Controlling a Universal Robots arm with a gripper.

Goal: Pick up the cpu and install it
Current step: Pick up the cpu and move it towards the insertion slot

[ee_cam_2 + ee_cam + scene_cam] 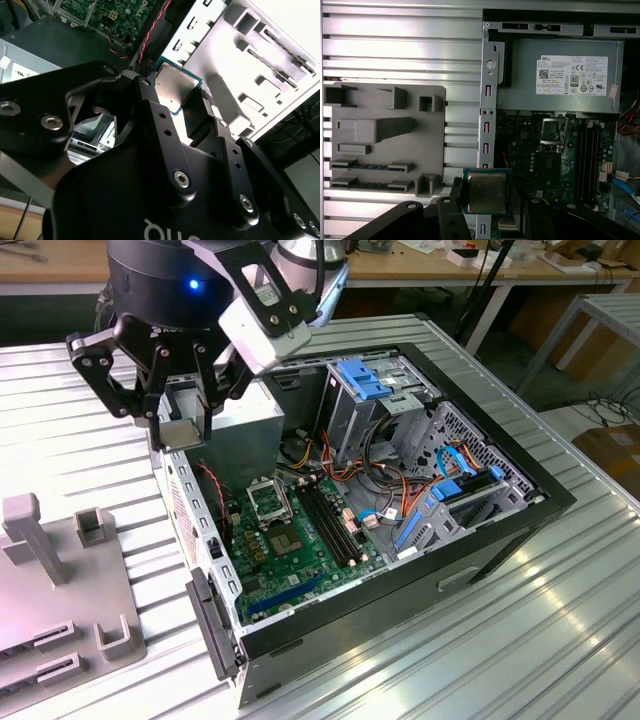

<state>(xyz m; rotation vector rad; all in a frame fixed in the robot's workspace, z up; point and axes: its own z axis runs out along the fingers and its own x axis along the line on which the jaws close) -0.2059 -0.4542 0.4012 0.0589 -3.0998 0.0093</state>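
Note:
The cpu (181,433), a thin silver-faced square chip, hangs above the left wall of the open computer case (520,502) in the exterior view. My gripper (183,428) is shut on it, with one black finger against each of two opposite edges. In both wrist views the cpu (172,89) (486,192) sits flat between the fingers (456,196). The silver-framed socket (268,502) (554,132) lies open on the green motherboard (300,555), to the exterior view's right of and below the gripper.
A grey power supply (245,420) (560,80) sits inside the case by the gripper. A grey fixture plate (50,615) (385,140) with raised holders lies on the ribbed metal table at the exterior view's left. Drive bays and cables (400,430) crowd the case's far end.

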